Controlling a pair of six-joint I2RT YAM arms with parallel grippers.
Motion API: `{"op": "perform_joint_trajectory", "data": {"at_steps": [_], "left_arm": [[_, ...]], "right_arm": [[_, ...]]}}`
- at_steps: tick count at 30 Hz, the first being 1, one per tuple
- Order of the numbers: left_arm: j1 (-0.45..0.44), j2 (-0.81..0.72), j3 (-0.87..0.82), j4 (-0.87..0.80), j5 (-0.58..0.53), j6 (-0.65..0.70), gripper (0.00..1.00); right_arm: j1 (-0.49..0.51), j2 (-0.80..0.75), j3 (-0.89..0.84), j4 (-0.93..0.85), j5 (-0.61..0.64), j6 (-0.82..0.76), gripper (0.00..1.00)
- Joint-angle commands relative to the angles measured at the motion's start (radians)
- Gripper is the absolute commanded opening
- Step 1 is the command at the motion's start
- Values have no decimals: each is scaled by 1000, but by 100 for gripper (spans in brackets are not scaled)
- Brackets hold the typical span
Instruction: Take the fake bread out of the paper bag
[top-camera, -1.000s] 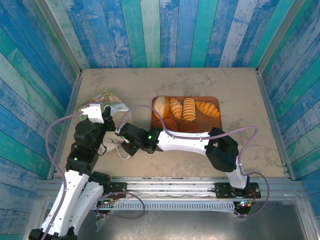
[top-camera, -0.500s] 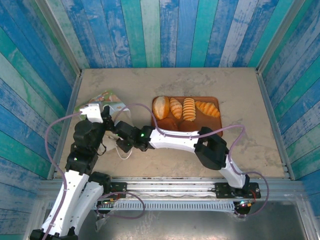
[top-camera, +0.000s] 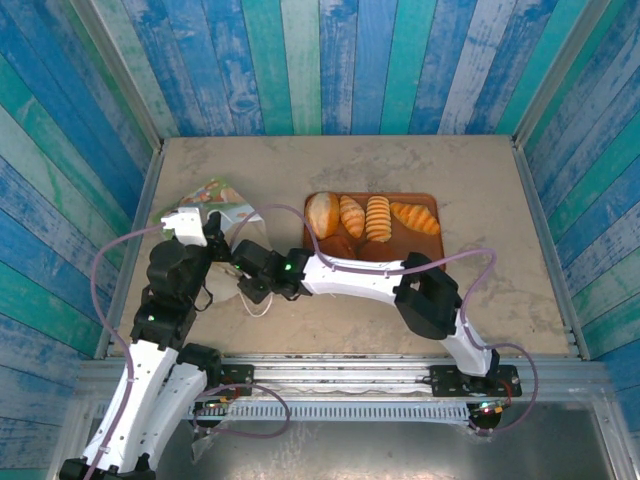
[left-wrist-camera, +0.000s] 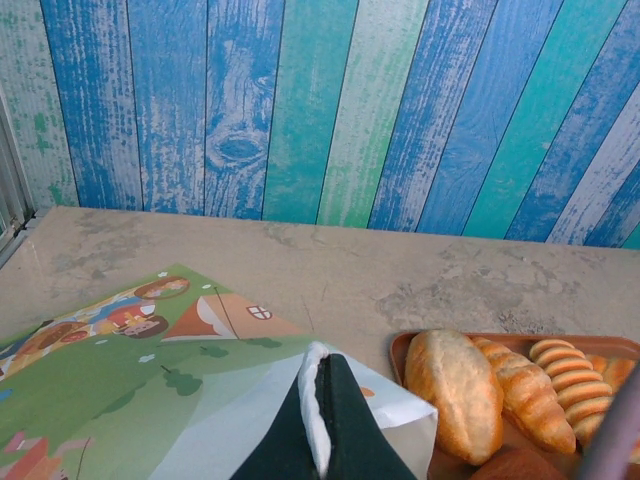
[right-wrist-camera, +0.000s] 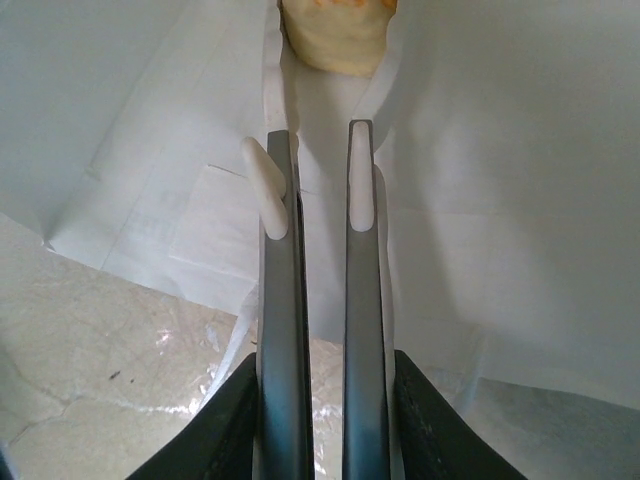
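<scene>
The paper bag (top-camera: 210, 197) lies on its side at the left of the table, its green printed side (left-wrist-camera: 150, 370) facing up. My left gripper (left-wrist-camera: 322, 365) is shut on the bag's white rim and holds the mouth up. My right gripper (right-wrist-camera: 320, 135) reaches into the white inside of the bag (right-wrist-camera: 500, 150), its jaws a narrow gap apart with nothing between them. A pale yellow piece of fake bread (right-wrist-camera: 338, 35) lies just beyond its fingertips, not touched. From above, the right gripper (top-camera: 245, 283) sits at the bag's mouth beside the left gripper (top-camera: 213, 238).
A brown tray (top-camera: 431, 199) at mid-table carries several fake breads (top-camera: 323, 213), also seen at the right of the left wrist view as loaves (left-wrist-camera: 455, 380). A white cord handle (right-wrist-camera: 262, 185) lies against my right gripper's left finger. Striped walls enclose the table.
My right arm has pushed left, deeper into the bag's mouth, and its jaws have narrowed. The left gripper has kept its hold on the rim.
</scene>
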Motion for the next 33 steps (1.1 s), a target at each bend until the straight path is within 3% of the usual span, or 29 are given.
{"op": "perform_joint_trajectory", "data": {"at_steps": [1,10,18,27,33], "left_arm": [[7,-8,-8,19,5,-3,0],[9,-2,-8,23,13,-5,0],[10,-5,-9,24,20,-7,0],[10,-13,-9,24,21,-8,0],[10,-20,-11,24,23,-8,0]], "right_arm": [[3,-101,-43,-10,26,4,26],[13,-256,-198,-10,-6,-21,25],[13,-505,-422,51,-66,-54,25],[13,-794,-586,-79,-45,-55,25],[13,-959,-667,-193,52,32,25]]}}
